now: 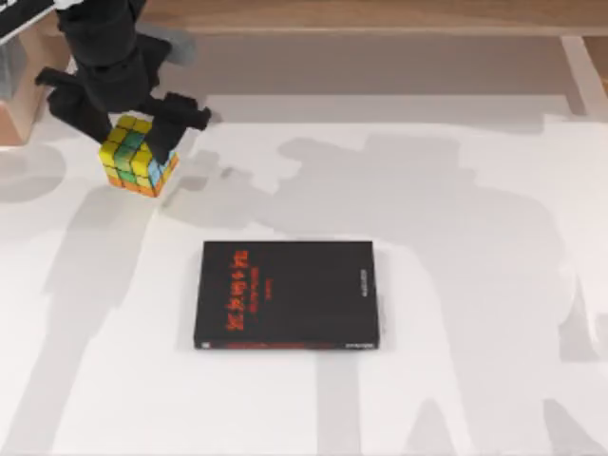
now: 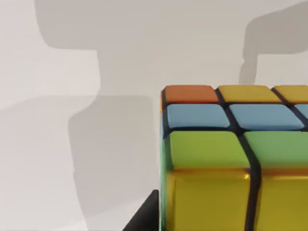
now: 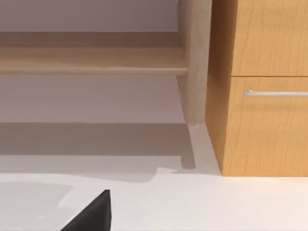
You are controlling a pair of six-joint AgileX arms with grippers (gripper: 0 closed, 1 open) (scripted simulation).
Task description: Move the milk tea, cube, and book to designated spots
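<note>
**Cube in hand, remaining items still to place**

Cube faces (image 2: pixel 231 163) dominate the left wrist view at close range: orange and yellow squares above light blue, green below, yellow at the near edge, all on black borders. From above, the cube (image 1: pixel 139 155) sits tilted between the two dark fingers of the left tool (image 1: pixel 130 128), near the top-left corner of the white bench (image 1: pixel 456 399). The fingers close against opposite sides of the cube, so the tool has a grip on it. Whether the cube is lifted clear of the bench or resting on it cannot be told; its tilt suggests it is being carried.

A black book with red lettering (image 1: pixel 288 294) lies flat near the bench centre, well apart from the cube. A wooden cabinet with a drawer handle (image 3: pixel 262 91) stands beyond the bench in the right wrist view; whether the right tool is open or closed cannot be told.

Judged from this, the cube transfer is under way and unfinished; the milk tea and black book steps cannot be assessed.
</note>
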